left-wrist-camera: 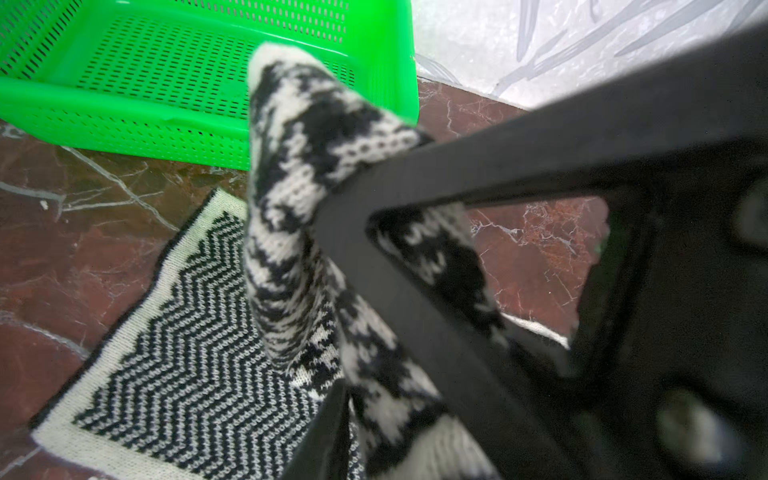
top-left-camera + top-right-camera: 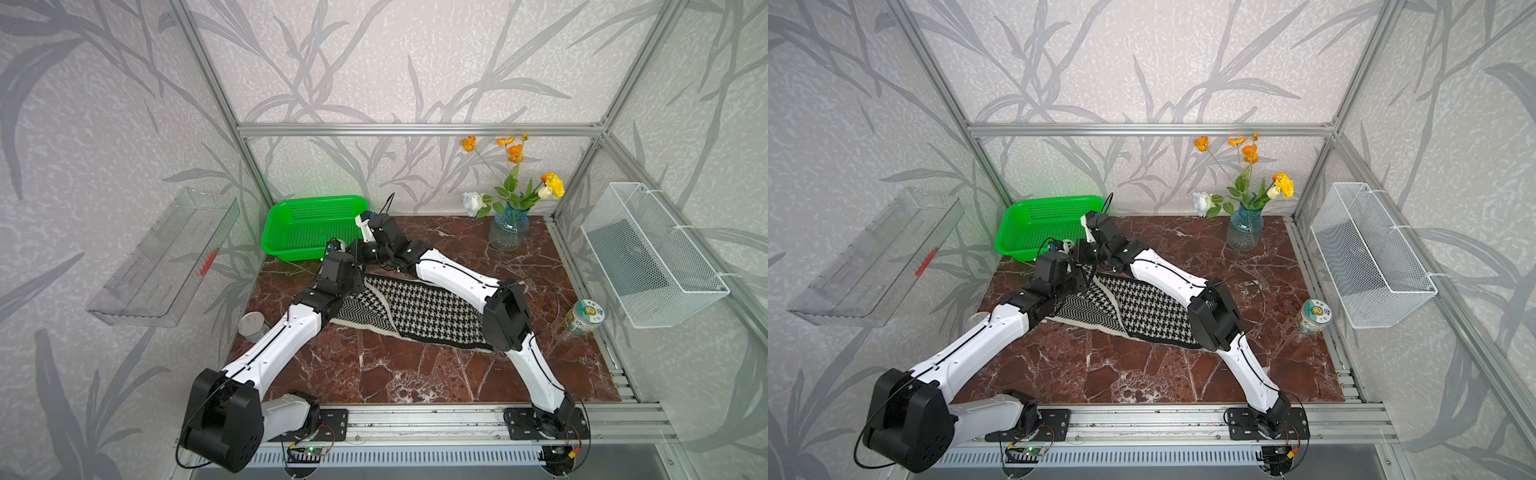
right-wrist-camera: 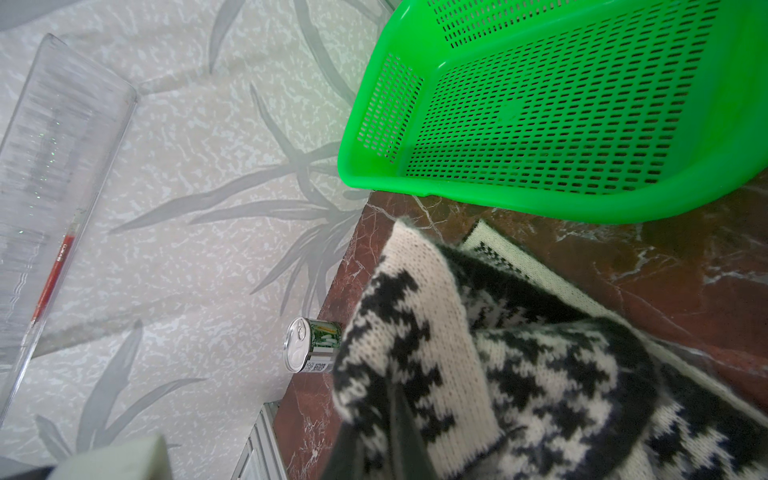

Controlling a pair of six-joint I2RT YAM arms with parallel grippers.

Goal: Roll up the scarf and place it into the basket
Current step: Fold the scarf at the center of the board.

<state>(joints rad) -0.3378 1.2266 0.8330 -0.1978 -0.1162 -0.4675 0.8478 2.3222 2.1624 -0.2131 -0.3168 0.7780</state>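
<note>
A red-brown marbled surface fills the floor of a metal-framed booth with grey leaf-patterned walls. The green basket stands on it by the back wall and shows in both top views.

The scarf lies unrolled on the surface just in front of the basket, not touching it, and stretches away from it. Most of it shows the houndstooth face. A flap on the side nearer the basket is turned over to the herringbone face with its cream border.

Both arms reach to the scarf end nearest the basket. In the left wrist view the left jaws are clamped on a raised fold of the scarf, which stands up in front of the basket's front wall. In the right wrist view the right jaws are together on a lifted edge of the scarf. Only a dark finger shows among the knit, a short way from the basket's rim.

A tin can stands well in front of the basket. A vase of flowers stands well apart from the basket along the same wall.
</note>
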